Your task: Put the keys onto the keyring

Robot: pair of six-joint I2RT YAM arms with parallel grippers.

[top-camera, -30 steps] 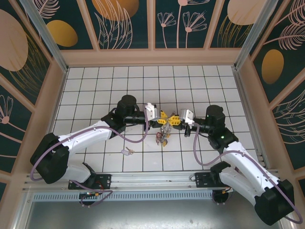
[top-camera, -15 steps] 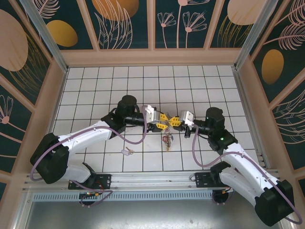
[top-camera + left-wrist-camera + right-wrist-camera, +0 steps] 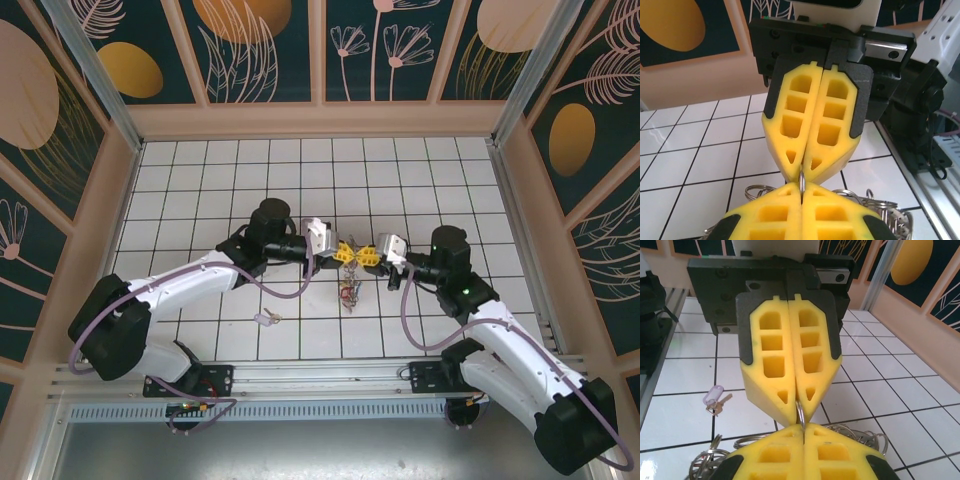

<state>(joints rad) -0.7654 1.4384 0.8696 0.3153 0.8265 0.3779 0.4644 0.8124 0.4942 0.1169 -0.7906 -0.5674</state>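
- Top view: left gripper (image 3: 347, 254) and right gripper (image 3: 368, 256) meet tip to tip over the middle of the tabletop (image 3: 200, 170), with the bunch of keys (image 3: 348, 293) under them.
- The grip is too small to tell from above. The wrist views show it: both jaws closed, each pinching the thin edge of the keyring (image 3: 801, 179).
- Loose key (image 3: 267, 318) is a speck from above, lying well apart from the bunch. Right wrist view shows its pale lilac tag, flat on the tiles.

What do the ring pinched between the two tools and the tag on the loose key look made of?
The ring: thin bare metal, silvery-grey, with a glint along its edge. The tag on the loose key: probably plastic, pale lilac, smooth and slightly see-through.
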